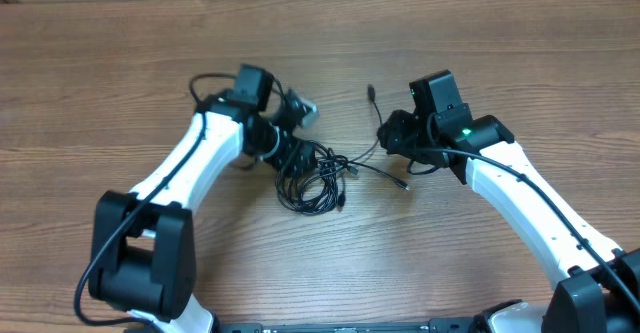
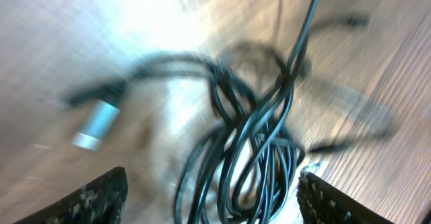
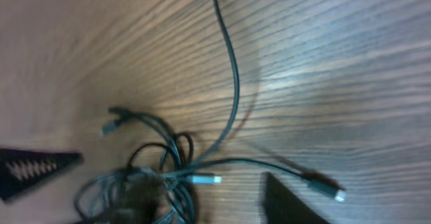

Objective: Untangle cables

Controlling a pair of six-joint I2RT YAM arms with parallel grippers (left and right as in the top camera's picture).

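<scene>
So the cables (image 1: 312,176) sat pretty much in the middle of the wooden worktop (image 1: 120,53), bunched into a small messy coil of thin black loops, right between the two arms. A few loose ends strayed out of the bundle toward the right side. One strand ran off on its own, away from the coil, and ended in a small dark plug (too blurry for me to say what kind). Up close on the right, a couple of the ends had light, silvery tips and lay flat on the wood just beside the tangle. On the left side a fatter silver plug (image 2: 97,123) lay near the coil, a bit apart from the loops (badly smeared by blur, so no detail).

The left claw (image 2: 215,207) was down right over the coil with its jaws spread wide, one finger on either side of the loops, and nothing looked pinched. The right claw (image 3: 161,183) hung at the coil's right edge, jaws apart too, with the edge of the tangle lying between them and not gripped as far as I could see. Both white arms reached in from the near edge of the worktop.
</scene>
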